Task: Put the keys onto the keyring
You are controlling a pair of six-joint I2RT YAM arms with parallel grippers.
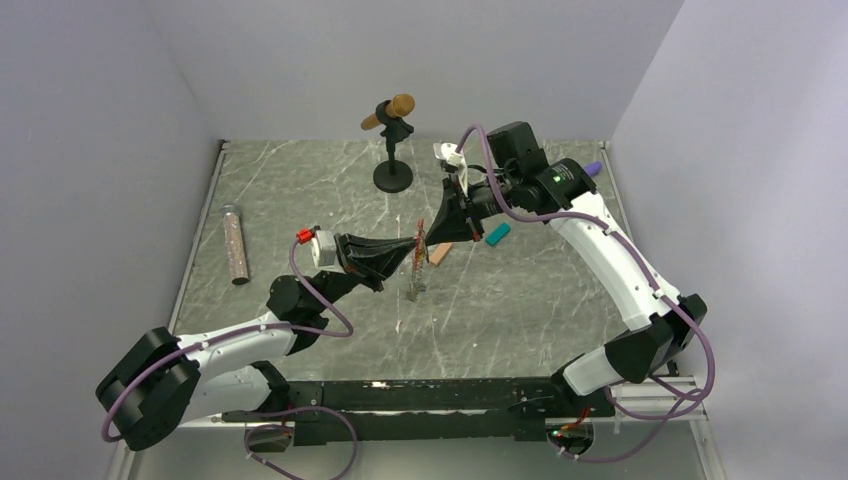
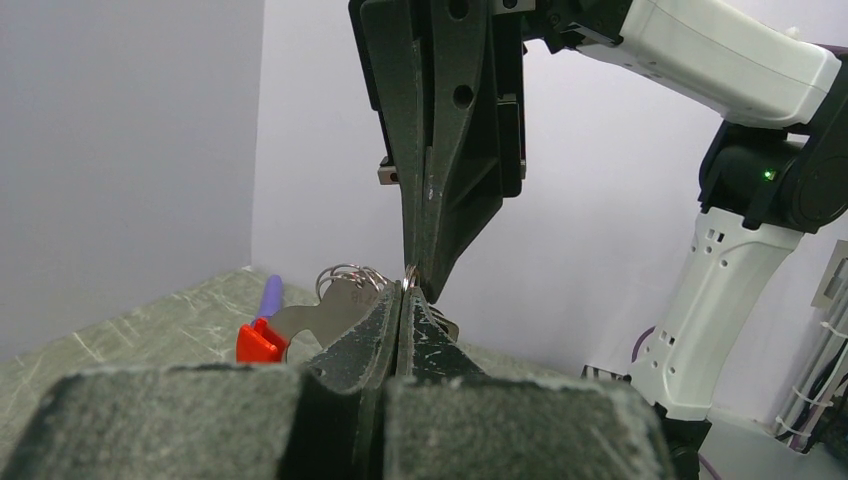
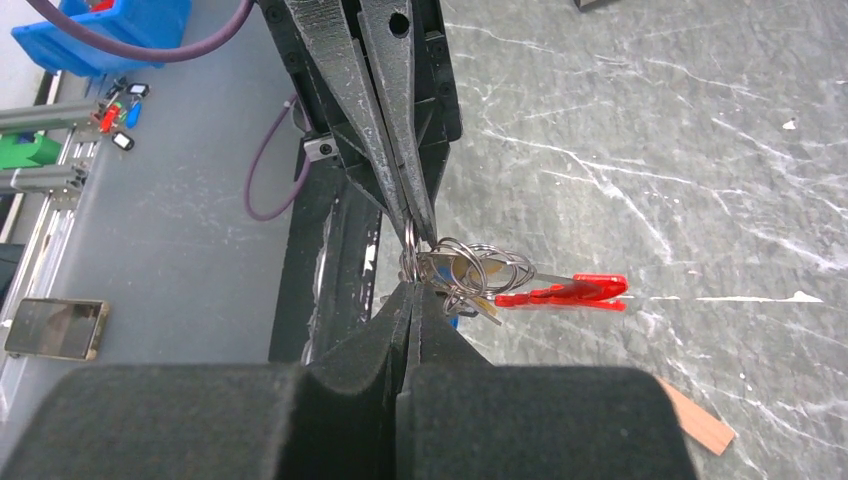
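Right wrist view: the keyring (image 3: pixel 470 268) is held clear of the tabletop (image 3: pixel 700 150), pinched from two sides. The left hand (image 3: pixel 418 228) comes in from the side with its fingers together, clamped on a wire loop at the end of the bunch. The right hand (image 3: pixel 412 300) meets it tip to tip and is likewise closed on the same cluster of loops. The red clip (image 3: pixel 565 292) juts out sideways from the rings, gripped by neither hand. No separate keys with black heads can be made out, so whether any hangs in the bunch cannot be told.

Handling, as judged: light, hard metal, smooth and liable to slip or swivel in a pinch. The loops look like springy wire, and the dangling parts are limp and will swing. The best hold is across the flat of a ring, leaving its split end open. The clip offers a broader, firmer grip.

Containers: a clear tube (image 1: pixel 235 243) lies on its side at the left of the tabletop, well apart from the work, filled with brownish matter that cannot be identified. A blue bin (image 3: pixel 110 35) stands off the tabletop, its contents mostly hidden. A tan block (image 3: pixel 700 422) and a teal block (image 1: pixel 497 234) lie loose near the hands.
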